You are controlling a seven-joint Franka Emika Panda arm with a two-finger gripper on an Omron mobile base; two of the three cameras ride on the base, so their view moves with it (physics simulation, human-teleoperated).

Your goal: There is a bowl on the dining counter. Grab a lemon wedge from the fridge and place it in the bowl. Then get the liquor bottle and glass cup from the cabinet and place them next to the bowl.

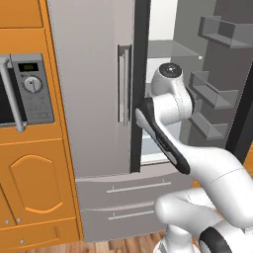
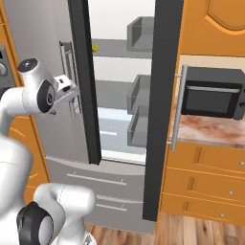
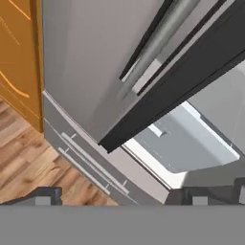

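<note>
Hand view: the two finger tips of the hand (image 3: 124, 198) stand wide apart at the bottom edge. I record the hand as open and gripping nothing. Ahead of it lies the closed left door (image 3: 91, 62) of the fridge (image 3: 191, 139), with the long grey door handle (image 3: 158, 43) running diagonally above the tips and apart from them. Past the dark door edge I see the pale lower interior of the fridge. Below the door are the two grey freezer drawers (image 3: 86, 158), and beside them the wooden floor (image 3: 28, 158).

Right base view: the hand (image 2: 64, 88) sits at the end of the arm, just beside the door handle (image 2: 67, 67). I cannot tell whether it touches it. The right door (image 2: 165, 95) stands open, edge-on to the camera, with grey door bins (image 2: 139, 33) on its inner face. The lemon wedge (image 2: 95, 47) shows as a small yellow item on an upper shelf inside the fridge, well above the hand and behind the dark edge of the left door. To the right of the fridge, a black toaster oven stands on the counter (image 2: 206, 134), above orange drawers (image 2: 210, 162).

Left base view: the arm crosses the opening of the fridge. A built-in microwave sits in the orange cabinets (image 1: 34, 183) on the left.
</note>
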